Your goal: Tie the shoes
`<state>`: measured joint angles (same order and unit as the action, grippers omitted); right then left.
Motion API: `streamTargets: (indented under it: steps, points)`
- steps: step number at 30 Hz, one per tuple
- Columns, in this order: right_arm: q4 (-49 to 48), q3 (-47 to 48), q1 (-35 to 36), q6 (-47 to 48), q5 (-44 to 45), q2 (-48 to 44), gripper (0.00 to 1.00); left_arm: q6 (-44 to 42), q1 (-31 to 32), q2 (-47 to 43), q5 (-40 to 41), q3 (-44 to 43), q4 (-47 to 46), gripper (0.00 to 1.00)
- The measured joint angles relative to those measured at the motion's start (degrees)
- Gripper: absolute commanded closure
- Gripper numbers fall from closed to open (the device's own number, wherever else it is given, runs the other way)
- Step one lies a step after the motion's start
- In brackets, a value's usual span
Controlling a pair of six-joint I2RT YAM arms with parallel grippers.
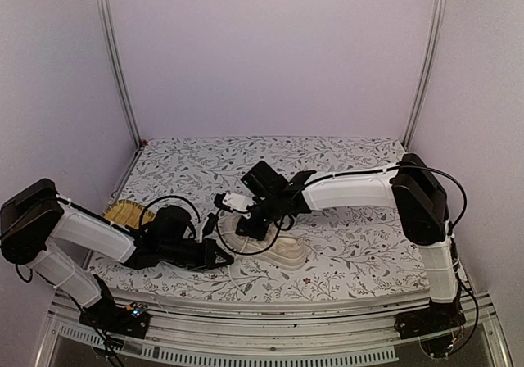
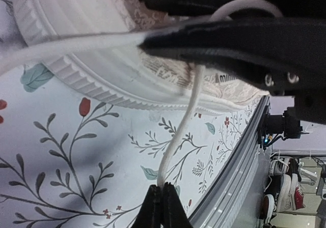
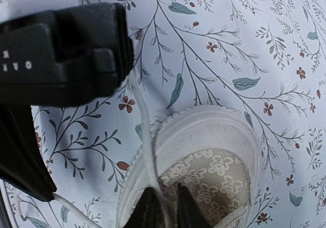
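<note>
The shoe lies between 2 tools: the left tool pinches a lace, the right tool hangs over it, slightly spread.

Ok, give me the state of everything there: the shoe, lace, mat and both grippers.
Shoe: upright on its sole, untied.
Left gripper: shut on lace.
Right gripper: slightly open around lace.
Lace: loose, no bow.
Mat: lying flat.

right hand fingertips astride a pale lace above the sneaker toe
</note>
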<state>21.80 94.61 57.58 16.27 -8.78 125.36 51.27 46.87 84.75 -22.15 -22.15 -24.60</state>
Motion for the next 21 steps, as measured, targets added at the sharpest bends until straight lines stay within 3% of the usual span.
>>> streamTargets:
  steps: [9,14,21]
  points:
    - [-1.84,0.50,0.98,0.15,5.81,-0.26,0.98,0.87,0.00,0.04,2.08,0.02,-0.37,1.00]
    - [-5.01,-1.81,0.81,-5.29,11.85,-3.80,0.98,1.05,-0.52,3.39,4.70,-0.98,-2.95,1.00]
    - [-9.55,-10.19,-1.53,-15.19,18.45,-11.17,0.98,0.52,-1.38,12.39,6.84,-9.81,-5.62,1.00]
